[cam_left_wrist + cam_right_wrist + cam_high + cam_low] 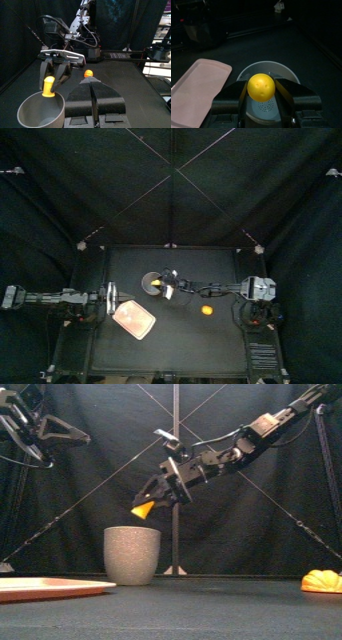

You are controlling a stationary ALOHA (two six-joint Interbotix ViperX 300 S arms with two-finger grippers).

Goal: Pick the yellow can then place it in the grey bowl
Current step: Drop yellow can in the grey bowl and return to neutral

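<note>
One yellow can (142,509) is held over the grey bowl (131,555).
It is squeezed by the right claw (151,499); the left claw (91,83) is closed.

Pink tray (132,318): lies flat on the black table (187,343), lower than the right pincer (163,285), to its left and nearer the front edge.
Orange toy (207,311): rests on the table, lower than the pincer, to its right, well apart from the tray.

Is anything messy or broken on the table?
Nothing stands out. The grey bowl stands upright, the pink tray lies flat, and an orange toy sits alone near the table's right side. The right gripper holds the yellow can tilted above the bowl; nothing has spilled.
</note>
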